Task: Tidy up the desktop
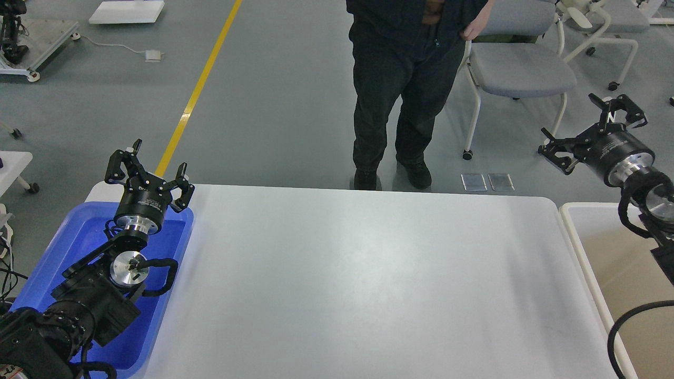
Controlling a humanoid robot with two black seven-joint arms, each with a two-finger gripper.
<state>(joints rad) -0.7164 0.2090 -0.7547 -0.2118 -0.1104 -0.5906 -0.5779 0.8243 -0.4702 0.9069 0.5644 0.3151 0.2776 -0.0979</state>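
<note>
Left gripper [150, 163] fingers spread, empty, above blue tray [52, 247], right gripper [592, 129] spread, empty, desktop [358, 284] white, smooth

My left gripper [148, 164] hangs spread-fingered over the blue plastic tray [55, 252]; my right gripper [592, 129], seemingly parted too, hovers beyond the cream-white bin [571, 231]. The smooth white rectangular desktop [358, 284] lies between them.

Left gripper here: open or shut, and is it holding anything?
Open and empty. The left gripper hangs above the blue tray with fingers spread apart and nothing between them.
</note>
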